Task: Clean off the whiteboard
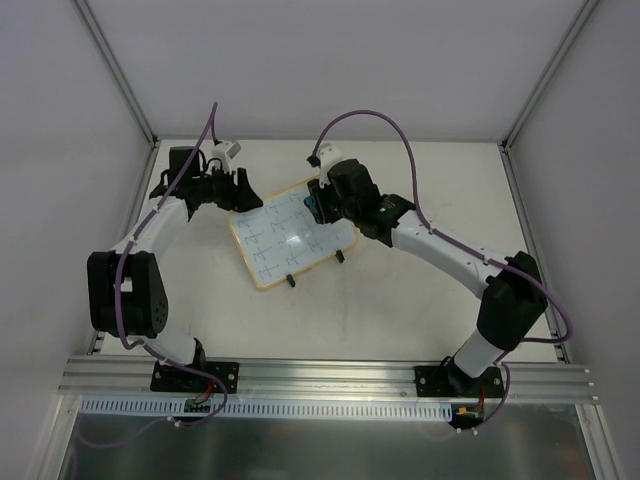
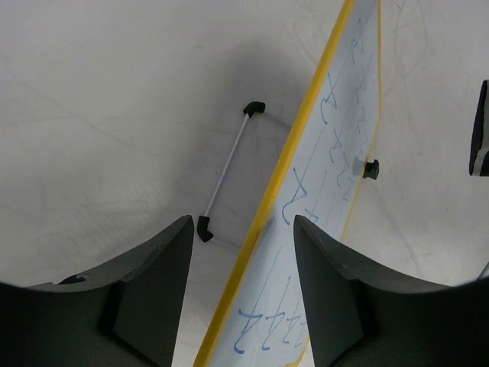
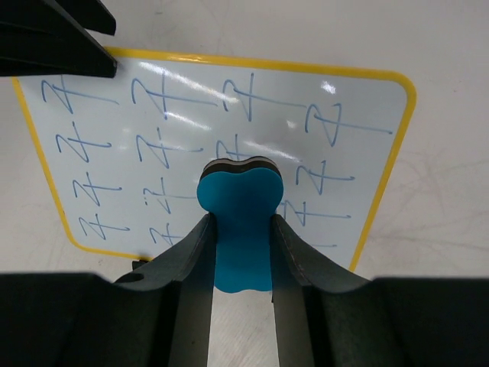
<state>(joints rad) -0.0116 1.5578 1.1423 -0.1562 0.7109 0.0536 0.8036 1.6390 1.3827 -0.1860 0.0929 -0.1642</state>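
The whiteboard [image 1: 285,240] lies mid-table, white with a yellow rim and rows of blue scribbles; it also shows in the left wrist view [image 2: 328,145] and the right wrist view [image 3: 114,168]. My right gripper [image 1: 316,204] is shut on a blue eraser [image 3: 238,206] and holds it over the board's far right part [image 3: 240,229]. My left gripper [image 1: 236,196] is open at the board's far left corner. Its jaws stand on either side of the yellow edge [image 2: 243,229] without closing on it.
A thin white rod with black end caps [image 2: 227,172] lies beside the board's edge. Two black tabs [image 1: 291,282] stick out of the board's near edge. Grey walls and metal posts [image 1: 115,70] enclose the table's back and sides.
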